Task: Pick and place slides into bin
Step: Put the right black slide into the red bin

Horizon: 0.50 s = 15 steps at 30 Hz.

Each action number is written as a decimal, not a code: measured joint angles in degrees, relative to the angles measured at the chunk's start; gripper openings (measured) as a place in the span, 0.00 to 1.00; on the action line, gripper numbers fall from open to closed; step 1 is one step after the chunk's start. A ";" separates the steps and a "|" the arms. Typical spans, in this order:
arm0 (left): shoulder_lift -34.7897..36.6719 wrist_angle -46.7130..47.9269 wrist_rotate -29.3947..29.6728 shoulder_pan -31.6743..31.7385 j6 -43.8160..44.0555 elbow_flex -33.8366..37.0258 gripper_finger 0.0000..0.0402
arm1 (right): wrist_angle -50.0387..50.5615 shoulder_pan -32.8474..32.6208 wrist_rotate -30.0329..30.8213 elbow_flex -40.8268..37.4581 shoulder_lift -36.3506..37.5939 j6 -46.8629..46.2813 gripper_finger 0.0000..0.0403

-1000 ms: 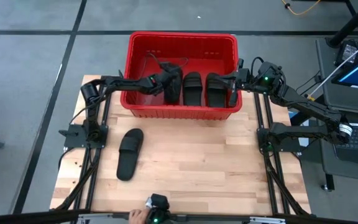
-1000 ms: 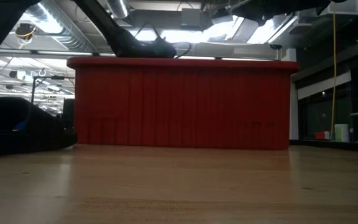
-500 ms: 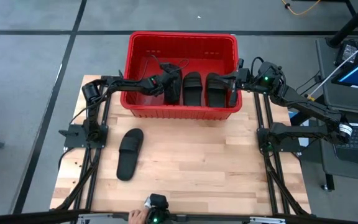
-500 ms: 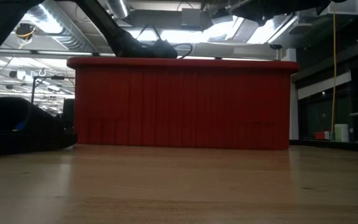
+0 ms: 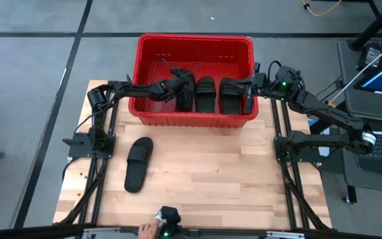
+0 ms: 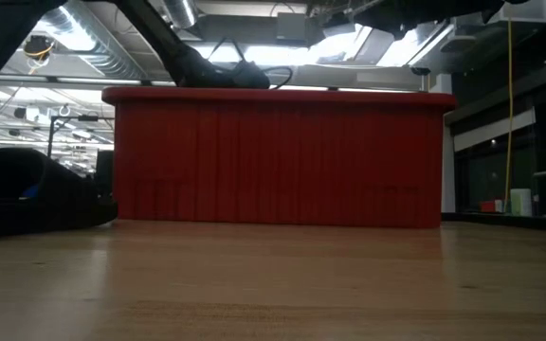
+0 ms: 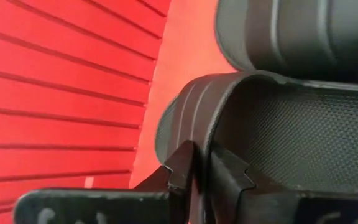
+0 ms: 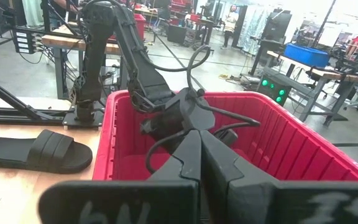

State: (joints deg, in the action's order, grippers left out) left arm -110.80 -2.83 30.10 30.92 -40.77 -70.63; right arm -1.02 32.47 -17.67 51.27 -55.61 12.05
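Almost nothing has moved since the earlier frames: the left gripper (image 5: 181, 86) has shifted only slightly inside the bin (image 5: 195, 44) and remains over the leftmost slide (image 5: 184, 95). In the left wrist view the fingertips (image 7: 180, 168) stand close together with a thin gap between them, right at the curved edge of this slide (image 7: 278, 137); whether they clamp it or have let go, the pictures do not tell. Two more slides lie flat in the bin beside it, the middle one (image 5: 205, 93) and the right one (image 5: 229, 95), side by side and parallel. The fourth slide (image 5: 138, 163) lies outside on the wooden table (image 5: 204, 179), near the left arm's base and well apart from the bin; the right wrist view also shows it (image 8: 35, 152) on the table beside the red wall. The right gripper (image 5: 249, 83) waits at the right rim of the bin with its fingers (image 8: 194, 155) pressed together and holding nothing. In the low view the bin's ribbed front wall (image 6: 278, 159) fills the middle, and the left arm (image 6: 207, 68) reaches down over its rim.
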 joint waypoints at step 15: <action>0.39 -1.98 -4.41 -0.04 1.01 0.00 0.30 | 0.28 -0.02 -0.02 0.00 0.00 -1.49 0.01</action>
State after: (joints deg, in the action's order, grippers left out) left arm -110.41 -4.81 25.69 30.87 -39.76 -70.63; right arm -0.73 32.45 -17.69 51.27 -55.61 10.57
